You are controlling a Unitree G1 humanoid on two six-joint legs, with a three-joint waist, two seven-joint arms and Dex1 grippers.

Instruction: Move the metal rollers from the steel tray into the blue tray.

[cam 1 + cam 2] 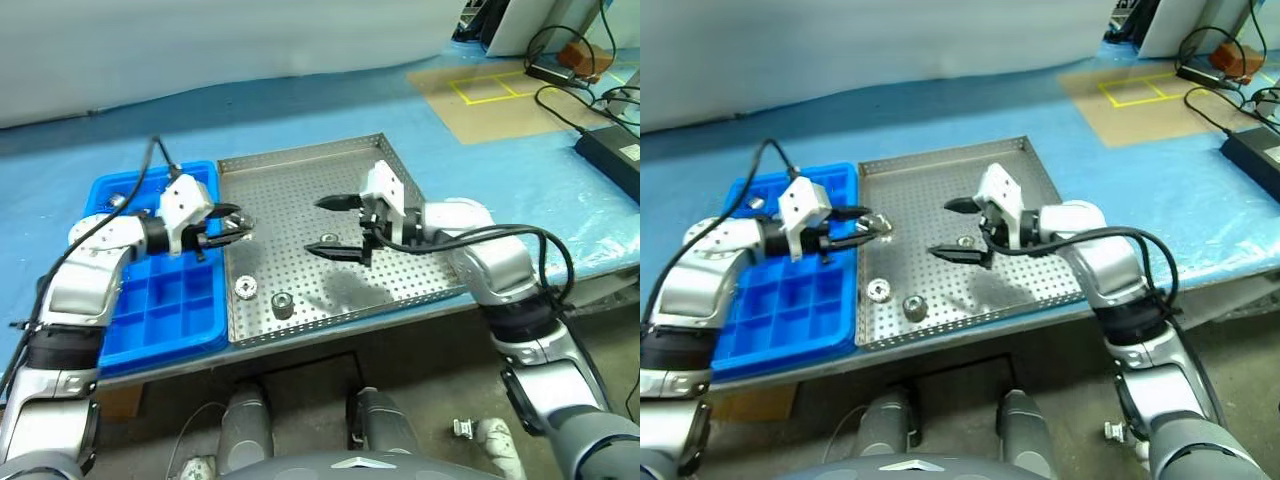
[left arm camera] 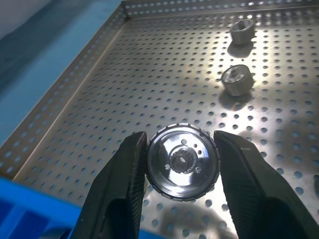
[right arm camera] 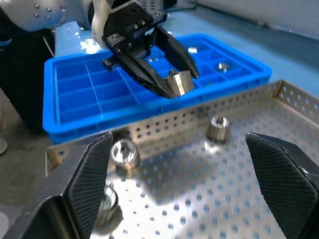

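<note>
Looking down through the head camera, I have the steel tray point(image 1: 330, 180) in the middle of the blue-covered tabletop point(image 1: 100, 150), with the blue tray point(image 1: 160, 300) touching its edge at nine o'clock. My left gripper point(image 1: 238, 225) hangs over that shared edge, closed on one metal roller point(image 1: 878, 224). My right gripper point(image 1: 330, 226) hovers over the middle of the steel tray, fingers spread wide and empty. Two more rollers point(image 1: 244, 288) point(image 1: 283, 303) lie near the steel tray's corner at seven o'clock, and another point(image 1: 329, 239) sits between the right fingers' tips, down on the perforated floor.

In the left wrist camera, the two black fingers point(image 2: 122, 194) clamp the held roller point(image 2: 182, 162) by its sides, its centre hole facing me, above the perforated metal; two loose rollers point(image 2: 236, 79) point(image 2: 242, 29) lie beyond it.

In the right wrist camera, my own fingers point(image 3: 87, 169) stand far apart. Across from them the left gripper point(image 3: 175, 82) pinches its roller above the rim between the two trays. One roller point(image 3: 218, 127) rests near that rim, two point(image 3: 124, 152) point(image 3: 106, 201) by the corner. At least three small metal pieces point(image 3: 223, 66) already lie in far compartments of the blue tray.
</note>
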